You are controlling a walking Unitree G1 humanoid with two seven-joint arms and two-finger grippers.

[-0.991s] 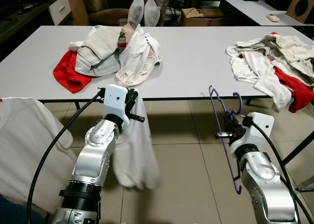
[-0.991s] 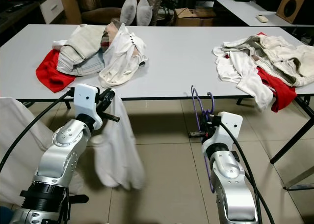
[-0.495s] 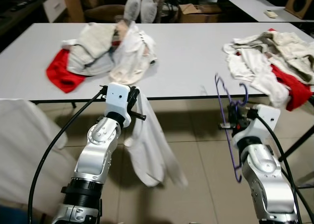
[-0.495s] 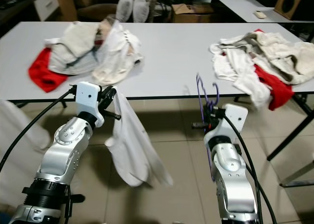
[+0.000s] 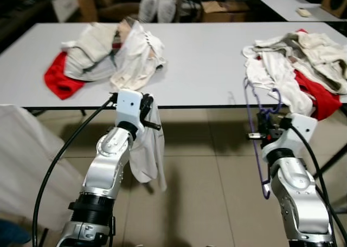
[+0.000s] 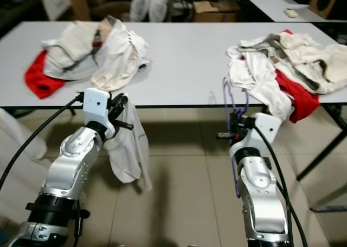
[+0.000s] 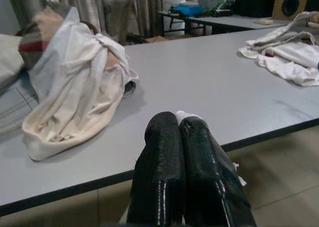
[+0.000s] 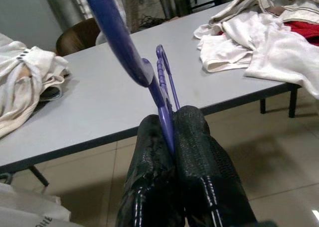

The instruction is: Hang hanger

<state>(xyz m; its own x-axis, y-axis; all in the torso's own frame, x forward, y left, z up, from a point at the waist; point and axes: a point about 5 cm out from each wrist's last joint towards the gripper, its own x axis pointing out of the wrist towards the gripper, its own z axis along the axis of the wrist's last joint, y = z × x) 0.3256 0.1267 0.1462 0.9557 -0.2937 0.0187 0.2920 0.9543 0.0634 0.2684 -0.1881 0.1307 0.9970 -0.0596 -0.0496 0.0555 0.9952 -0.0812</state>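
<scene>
The right gripper (image 8: 172, 130) has its two black fingers pressed together on the thin purple plastic hanger (image 5: 255, 122), which stands upright in front of the long white table (image 5: 206, 57), its hook just before the table edge. The left gripper (image 7: 178, 125) pinches a white cloth garment (image 5: 147, 152) that hangs down freely toward the tiled floor (image 5: 206, 203).

I judge that the step in hand is to bring the hanger and the garment together. To do it well, the right arm should keep the hanger upright and steady, and the left arm should lift the garment so its opening comes near one hanger shoulder. The garment hangs bunched, so it may slip or catch.

There are no containers here; two heaps of white and red clothes (image 5: 108, 52) lie loose on the table.
</scene>
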